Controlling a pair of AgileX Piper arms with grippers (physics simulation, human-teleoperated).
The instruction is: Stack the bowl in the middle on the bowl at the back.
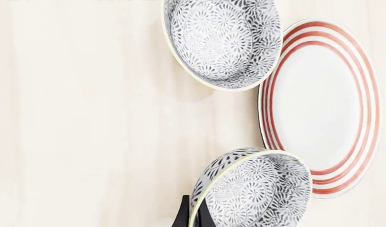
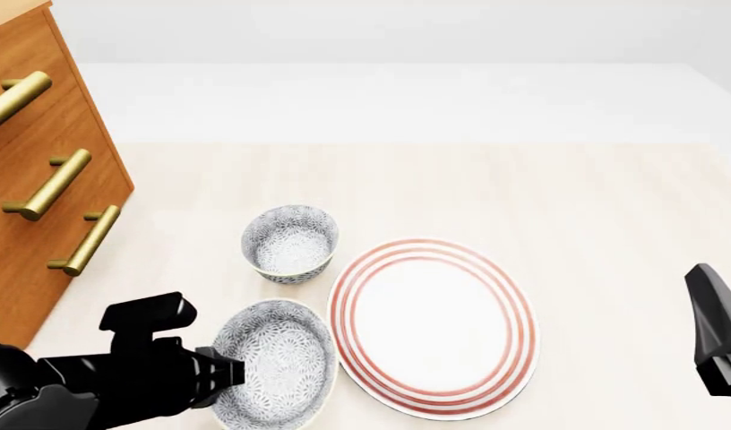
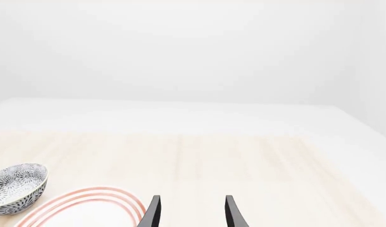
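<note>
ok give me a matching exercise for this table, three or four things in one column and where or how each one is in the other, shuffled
Things
1. bowl in the middle
2. bowl at the back
3. red-ringed plate
4. right gripper

Places or states
A. lies flat on the table, right of both bowls in the front view
B. rim pinched by the left gripper, tilted
C. open, holding nothing, at the table's right side
D. stands upright on the table, nearest the wooden drawer unit

Pairs: 1-B, 2-D, 3-A, 4-C
</note>
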